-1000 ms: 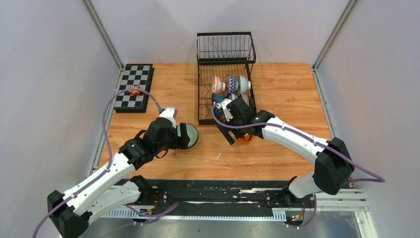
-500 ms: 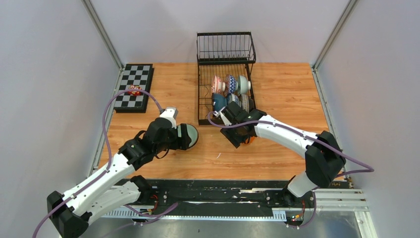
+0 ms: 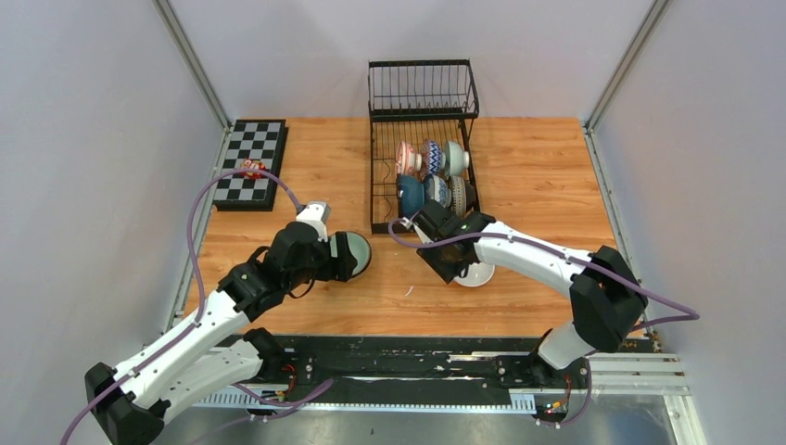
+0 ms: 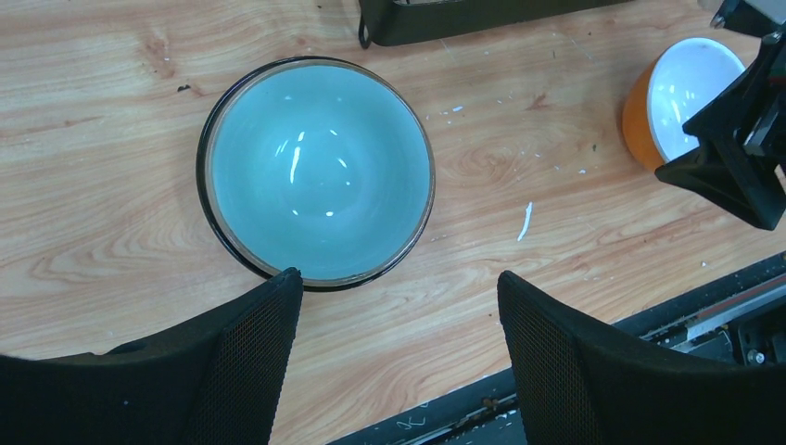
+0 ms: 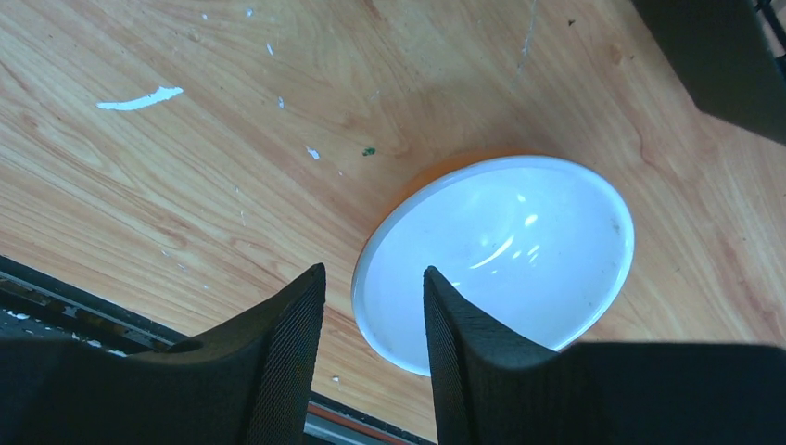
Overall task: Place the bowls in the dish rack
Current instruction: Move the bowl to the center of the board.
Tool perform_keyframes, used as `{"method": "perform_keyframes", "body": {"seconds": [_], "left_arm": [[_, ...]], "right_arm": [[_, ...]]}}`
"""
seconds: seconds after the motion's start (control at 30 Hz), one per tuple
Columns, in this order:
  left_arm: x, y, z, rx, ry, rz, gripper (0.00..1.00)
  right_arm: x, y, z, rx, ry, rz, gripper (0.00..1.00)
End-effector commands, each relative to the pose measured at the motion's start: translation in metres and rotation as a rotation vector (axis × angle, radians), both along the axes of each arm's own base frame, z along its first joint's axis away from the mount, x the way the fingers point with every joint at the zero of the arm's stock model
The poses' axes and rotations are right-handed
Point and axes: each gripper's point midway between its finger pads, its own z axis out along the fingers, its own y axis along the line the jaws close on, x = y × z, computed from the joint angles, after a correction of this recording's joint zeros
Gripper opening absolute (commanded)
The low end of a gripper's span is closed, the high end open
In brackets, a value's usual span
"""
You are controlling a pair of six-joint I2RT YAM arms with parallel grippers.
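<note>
Table (image 3: 538, 167): bare wood, several items
Dish rack (image 3: 375, 176): black wire, about six bowls (image 3: 431, 158) standing on edge inside
Green bowl (image 4: 317, 171): upright, off the rack's near-left corner; left gripper (image 4: 397, 278) gaping wide at its near rim
Orange bowl (image 5: 496, 260): before the rack's near-right corner; right gripper (image 5: 373, 273) narrowly parted, astride its rim
Risk: the glazed rim is thin, so a pinch there may slip or tip the bowl

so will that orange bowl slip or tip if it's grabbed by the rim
Likely slippery: the orange bowl shows glare on its glossy white inside. It sits mouth up, so a one-sided rim pinch may tilt it.
</note>
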Motion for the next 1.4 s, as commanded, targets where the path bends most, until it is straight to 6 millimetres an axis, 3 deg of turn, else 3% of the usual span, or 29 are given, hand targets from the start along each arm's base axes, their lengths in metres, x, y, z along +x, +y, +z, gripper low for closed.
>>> {"method": "perform_keyframes", "body": {"seconds": [0.0, 0.23, 0.5, 0.67, 0.97, 1.37], "left_arm": [[-0.002, 0.002, -0.001, 0.001, -0.005, -0.009, 0.79], [-0.005, 0.001, 0.0, -0.004, -0.003, -0.019, 0.79], [-0.009, 0.008, 0.008, 0.0, -0.013, -0.01, 0.79], [-0.014, 0.012, 0.027, -0.02, -0.041, -0.013, 0.79], [-0.022, 0.035, 0.064, -0.01, -0.115, 0.029, 0.8], [-0.025, 0.068, 0.088, 0.042, -0.182, 0.129, 0.82]], "right_arm": [[-0.013, -0.005, -0.004, -0.002, 0.011, -0.035, 0.46], [-0.021, -0.005, -0.021, 0.0, 0.028, -0.061, 0.39], [-0.026, 0.003, -0.018, -0.01, -0.007, -0.032, 0.04], [-0.035, 0.019, -0.007, -0.019, -0.051, 0.017, 0.03], [-0.069, 0.069, -0.002, 0.011, -0.083, 0.141, 0.03], [-0.114, 0.13, -0.005, 0.049, -0.078, 0.304, 0.03]]}}
